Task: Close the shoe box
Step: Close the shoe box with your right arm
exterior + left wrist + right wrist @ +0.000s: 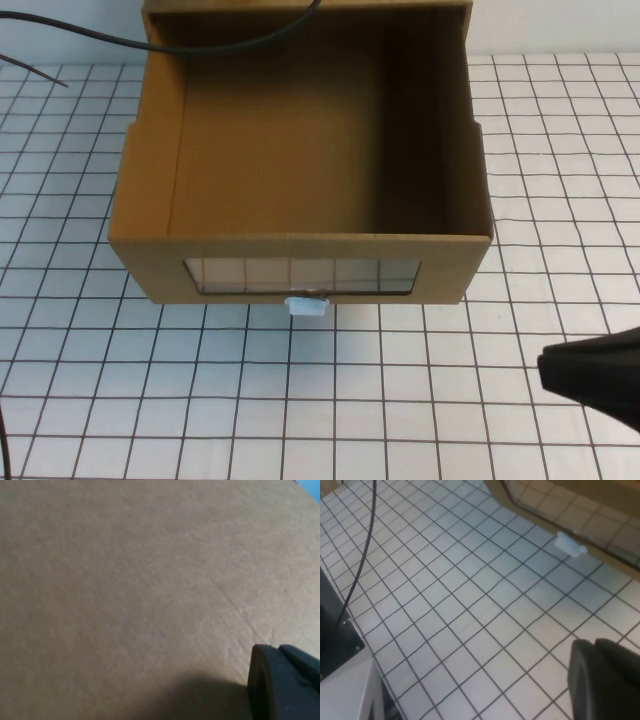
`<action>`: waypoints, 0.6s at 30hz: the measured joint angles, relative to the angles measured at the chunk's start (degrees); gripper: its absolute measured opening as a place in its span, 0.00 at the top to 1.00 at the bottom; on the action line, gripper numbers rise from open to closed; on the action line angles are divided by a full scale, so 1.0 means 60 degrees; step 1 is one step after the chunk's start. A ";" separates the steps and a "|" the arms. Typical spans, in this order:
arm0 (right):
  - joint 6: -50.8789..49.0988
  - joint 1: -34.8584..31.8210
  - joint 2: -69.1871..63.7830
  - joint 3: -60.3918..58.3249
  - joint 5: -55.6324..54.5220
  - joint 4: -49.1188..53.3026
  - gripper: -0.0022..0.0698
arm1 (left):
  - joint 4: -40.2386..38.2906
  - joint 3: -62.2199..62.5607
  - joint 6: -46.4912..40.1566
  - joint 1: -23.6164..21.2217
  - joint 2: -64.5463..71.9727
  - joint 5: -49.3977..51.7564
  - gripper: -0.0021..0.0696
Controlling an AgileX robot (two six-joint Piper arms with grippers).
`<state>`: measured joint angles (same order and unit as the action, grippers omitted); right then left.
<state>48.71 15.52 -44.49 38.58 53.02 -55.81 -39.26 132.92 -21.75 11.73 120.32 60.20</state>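
The shoe box [300, 150] is a brown cardboard box standing open and empty at the table's middle. Its front faces me with a clear window [300, 275], and a small white pull tab [307, 306] sits just below that window. My right gripper [545, 372] hangs shut and empty over the table at the near right, apart from the box. Its wrist view shows its fingertips [597, 652], the tab [570, 545] and the box front [600, 487] ahead. My left gripper [277, 650] is shut, close against plain brown cardboard [125, 580]. It is out of the high view.
A white table with a black grid [150, 400] spreads in front of and beside the box. A black cable [100, 38] runs across the far left and over the box's back edge. The right wrist view shows a cable [367, 555] and a dark base [335, 640].
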 joint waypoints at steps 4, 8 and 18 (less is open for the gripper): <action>0.0161 0.0856 -0.0723 0.0559 -0.0435 0.0294 0.99 | -0.0104 0.0000 0.0000 0.0000 0.0043 0.0000 0.98; 0.0059 0.2248 -0.2048 0.1376 -0.0881 0.0893 0.99 | -0.0172 0.0000 0.0000 0.0000 0.0057 0.0000 0.98; -0.2068 0.7463 -0.3710 0.2143 -0.3876 0.3947 0.99 | -0.0169 0.0000 0.0000 0.0000 0.0057 0.0000 0.98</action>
<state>36.30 60.30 -66.76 51.44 29.76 -32.13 -40.28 132.92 -21.75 11.73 120.66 60.20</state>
